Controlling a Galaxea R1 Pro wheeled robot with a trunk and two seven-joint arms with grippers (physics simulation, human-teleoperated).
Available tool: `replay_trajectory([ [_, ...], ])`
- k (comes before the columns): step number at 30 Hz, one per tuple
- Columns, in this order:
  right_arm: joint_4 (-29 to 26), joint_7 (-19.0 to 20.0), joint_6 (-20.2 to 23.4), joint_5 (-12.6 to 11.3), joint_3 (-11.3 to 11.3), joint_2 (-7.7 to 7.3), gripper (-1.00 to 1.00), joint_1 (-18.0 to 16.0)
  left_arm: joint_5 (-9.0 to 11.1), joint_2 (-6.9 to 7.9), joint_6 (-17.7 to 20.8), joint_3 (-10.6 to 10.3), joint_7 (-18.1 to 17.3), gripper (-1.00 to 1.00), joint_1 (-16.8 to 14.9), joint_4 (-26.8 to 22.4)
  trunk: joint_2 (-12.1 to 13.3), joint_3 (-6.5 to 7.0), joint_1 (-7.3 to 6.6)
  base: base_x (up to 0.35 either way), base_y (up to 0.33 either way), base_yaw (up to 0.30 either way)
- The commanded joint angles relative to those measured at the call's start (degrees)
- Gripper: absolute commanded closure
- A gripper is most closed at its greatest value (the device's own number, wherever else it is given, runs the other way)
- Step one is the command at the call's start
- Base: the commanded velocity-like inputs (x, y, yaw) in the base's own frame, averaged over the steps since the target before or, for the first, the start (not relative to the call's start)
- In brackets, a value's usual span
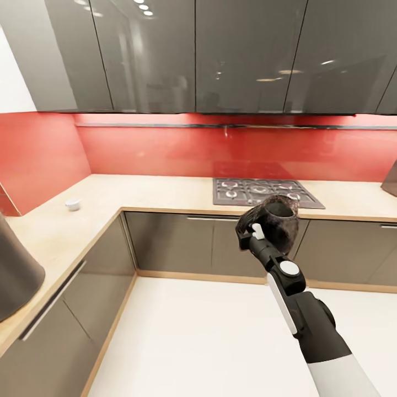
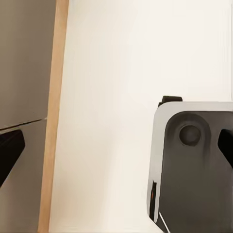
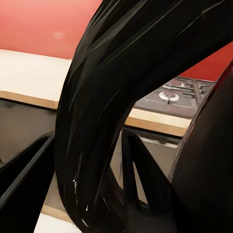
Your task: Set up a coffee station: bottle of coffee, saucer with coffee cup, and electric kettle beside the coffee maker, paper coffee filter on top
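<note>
My right gripper (image 1: 251,227) is held out over the floor in front of the counter, shut on a dark, speckled electric kettle (image 1: 274,219) whose open top faces up. In the right wrist view the kettle's black curved handle (image 3: 111,97) is very close, between the fingers. A small white cup-like thing (image 1: 73,204) sits on the left counter near the corner. My left gripper (image 2: 116,150) hangs open over the floor, with a dark fingertip (image 2: 8,151) at each side and nothing between them.
An L-shaped wooden countertop (image 1: 160,193) runs along a red wall, with grey cabinets above and below. A gas hob (image 1: 264,192) is set in the back counter. A large grey rounded object (image 1: 16,270) stands on the near left counter. My own base (image 2: 194,165) is below the left gripper.
</note>
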Motion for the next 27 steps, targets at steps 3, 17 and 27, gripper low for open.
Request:
replay_trajectory([
  [3, -0.09, 0.07, 0.31, -0.06, 0.04, -0.04, 1.00, -0.04, 0.05, -0.02, -0.07, 0.14, 0.02, -1.00, 0.02, -0.08, -0.11, -0.10, 0.06, 0.297, -0.139, 0.000],
  [17, -0.09, 0.07, 0.31, -0.06, 0.06, 0.00, 1.00, -0.05, 0.05, -0.02, -0.07, 0.14, 0.02, -1.00, 0.02, 0.02, -0.11, -0.10, 0.06, 0.298, -0.139, 0.000],
  [27, -0.09, 0.07, 0.31, -0.14, 0.13, 0.12, 1.00, -0.04, 0.05, -0.02, -0.07, 0.15, 0.02, -1.00, 0.02, 0.00, -0.11, -0.10, 0.06, 0.298, -0.139, 0.200],
])
